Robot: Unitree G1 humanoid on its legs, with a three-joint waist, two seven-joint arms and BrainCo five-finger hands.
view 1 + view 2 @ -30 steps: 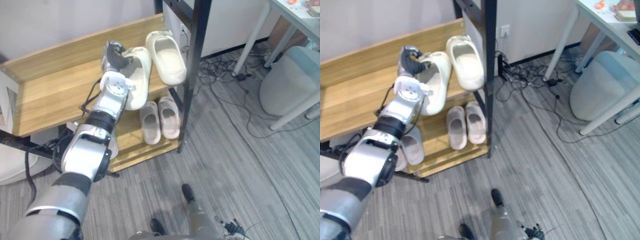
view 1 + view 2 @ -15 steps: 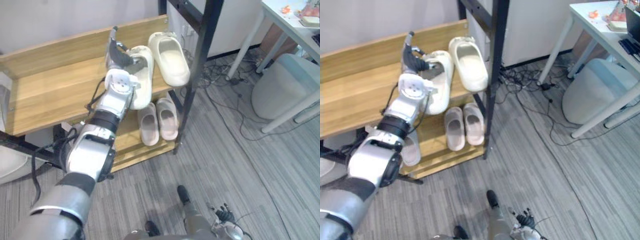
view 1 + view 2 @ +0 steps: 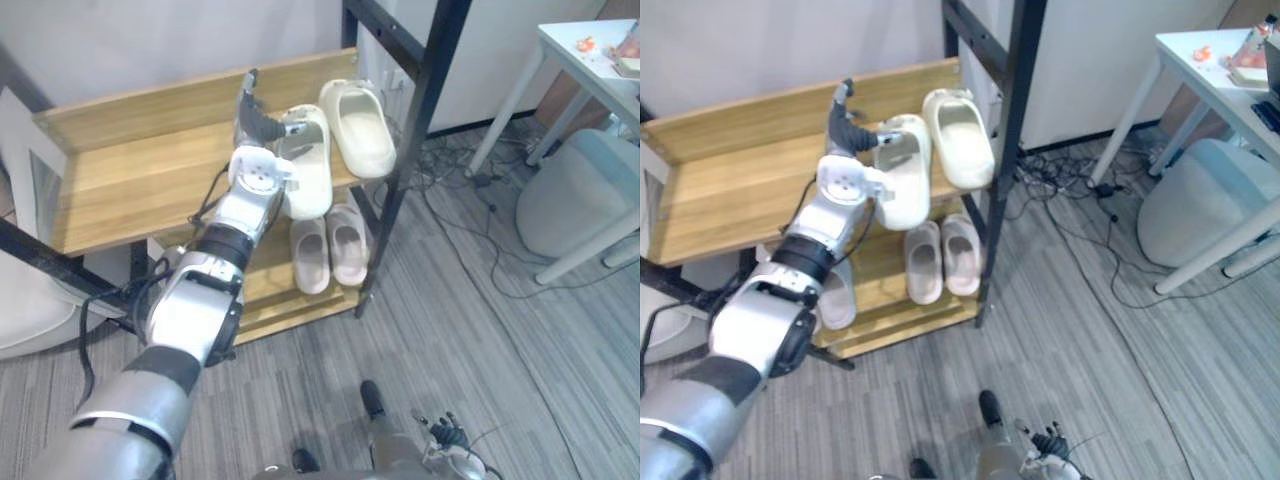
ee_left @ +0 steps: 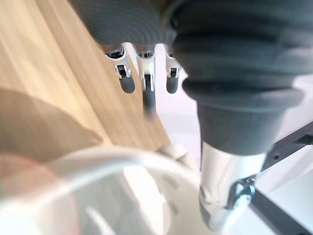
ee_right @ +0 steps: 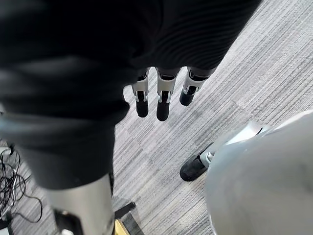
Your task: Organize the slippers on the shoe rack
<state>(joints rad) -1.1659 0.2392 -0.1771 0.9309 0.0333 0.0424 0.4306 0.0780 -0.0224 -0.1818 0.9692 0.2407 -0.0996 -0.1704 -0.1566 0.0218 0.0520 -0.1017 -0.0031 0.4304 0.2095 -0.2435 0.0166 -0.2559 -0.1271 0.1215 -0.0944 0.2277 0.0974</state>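
Two cream slippers lie side by side on the wooden top shelf (image 3: 130, 180) of the rack: one (image 3: 312, 170) by my left hand, the other (image 3: 362, 125) near the black post. My left hand (image 3: 256, 125) is at the near slipper's left edge, open, with straight fingers (image 4: 146, 90) pointing up and away from it. The left wrist view has that slipper (image 4: 127, 196) close under the palm. A beige pair (image 3: 330, 250) sits on the lower shelf, with a grey slipper (image 3: 837, 292) to its left. My right hand (image 5: 159, 100) hangs open over the carpet.
A black upright post (image 3: 415, 130) stands at the rack's right end. Cables (image 3: 470, 170) lie on the grey carpet beyond it. A white table leg (image 3: 505, 105) and a pale round seat (image 3: 580, 190) are at the right.
My left hand's fingers have straightened and come off the near cream slipper, which stays on the top shelf. The whole picture has shifted, so the camera moved.
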